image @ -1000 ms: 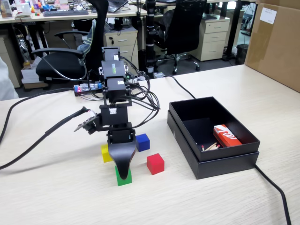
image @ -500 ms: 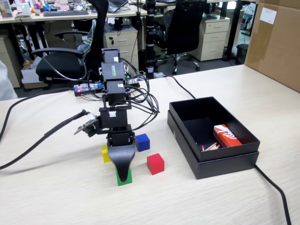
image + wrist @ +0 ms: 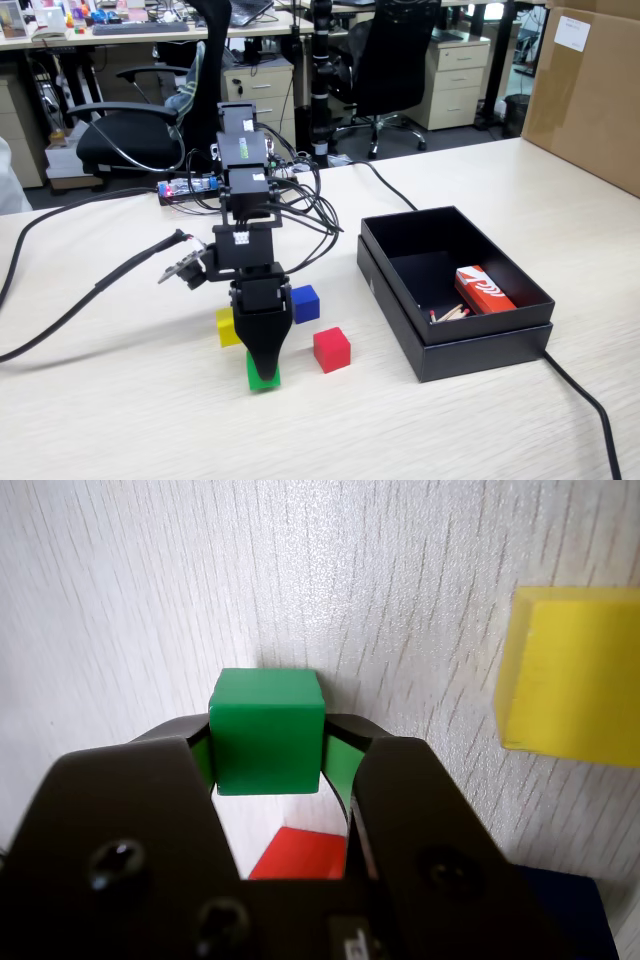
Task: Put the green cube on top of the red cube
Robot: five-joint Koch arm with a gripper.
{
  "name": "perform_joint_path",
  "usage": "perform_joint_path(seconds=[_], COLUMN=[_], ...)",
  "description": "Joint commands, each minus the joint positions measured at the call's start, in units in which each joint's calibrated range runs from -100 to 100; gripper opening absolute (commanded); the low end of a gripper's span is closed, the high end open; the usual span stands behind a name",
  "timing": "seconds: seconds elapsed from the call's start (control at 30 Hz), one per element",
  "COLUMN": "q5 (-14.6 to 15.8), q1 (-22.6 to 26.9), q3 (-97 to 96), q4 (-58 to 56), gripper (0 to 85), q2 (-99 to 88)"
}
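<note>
Items on your pale wood-grain table [image 3: 480, 430], left to right in the fixed view:

- Small matte yellow cube [image 3: 227, 327], partly behind the arm; it also shows at the right edge of the wrist view.
- Black gripper [image 3: 264, 372] of your Koch arm, pointing down. In the wrist view its green-lined fingers [image 3: 340, 765] press both sides of the small bright green cube [image 3: 267, 732], clamped on it. The cube is at table level, near the front.
- Small blue cube [image 3: 304, 303], behind.
- Small bright red cube [image 3: 331, 349], just right of the green one, apart from it.
- Open black cardboard box [image 3: 480, 345], holding a red-and-white packet [image 3: 483, 289].
</note>
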Motion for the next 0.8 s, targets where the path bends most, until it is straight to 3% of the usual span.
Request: perform_joint_path(seconds=[0.0,0.1,0.17,0.4,0.77], q5=[-0.4,-0.4,-0.3,0.1,3.3], q1=[0.1,0.1,0.1,-0.3,2.1], q3=[3.2,3.1,2.9,1.0,-7.7], q4=[-0.2,-0.2,-0.2,-0.3,-1.6], gripper=[14.0,12.4,1.1,0.9,0.9], q2=[-1.1,-1.1,-0.7,-4.9,-30.2])
